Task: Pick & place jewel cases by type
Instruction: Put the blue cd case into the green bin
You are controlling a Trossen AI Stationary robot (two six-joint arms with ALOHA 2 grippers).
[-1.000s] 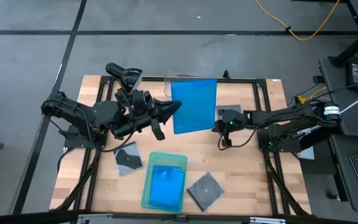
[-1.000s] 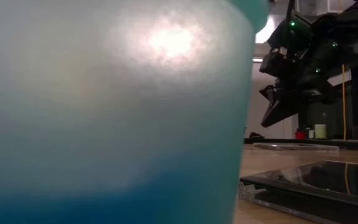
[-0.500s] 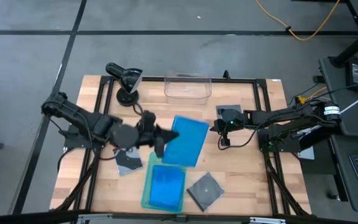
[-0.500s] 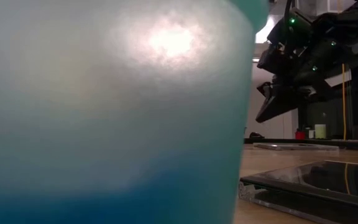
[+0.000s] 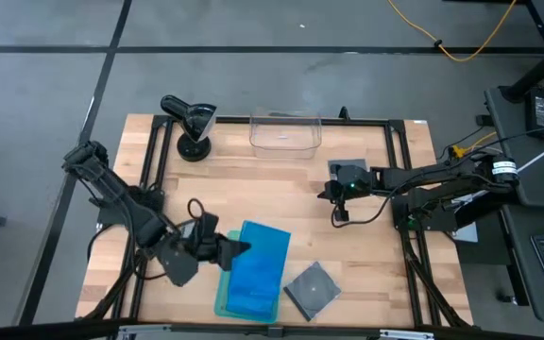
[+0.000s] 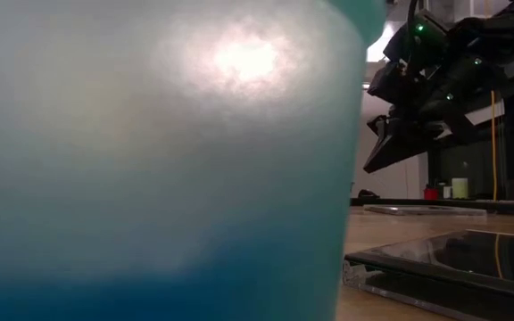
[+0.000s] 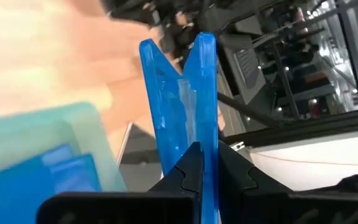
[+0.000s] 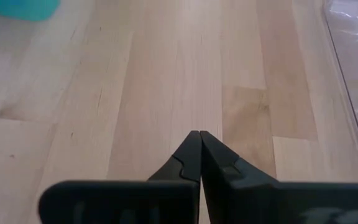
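**Observer:** What's changed in the last second?

**Operator:** I've swung the left gripper [image 5: 237, 249] down from near the clear bin [image 5: 284, 133] at the back to the front of the table. It's clamped on a blue jewel case [image 5: 259, 260], now hanging over the pale green tray [image 5: 222, 295].

**Observer:** How far along are you?

**Operator:** Another blue case [image 7: 48, 180] already lies in the tray. One dark case [image 5: 312, 289] lies on the wood just beside the tray, unsorted. The bin looks empty, so I judge the dark ones are all left to do.

**Observer:** And the right side?

**Operator:** The right gripper [image 5: 330, 194] waits mid-table, fingers pinched together, holding nothing.
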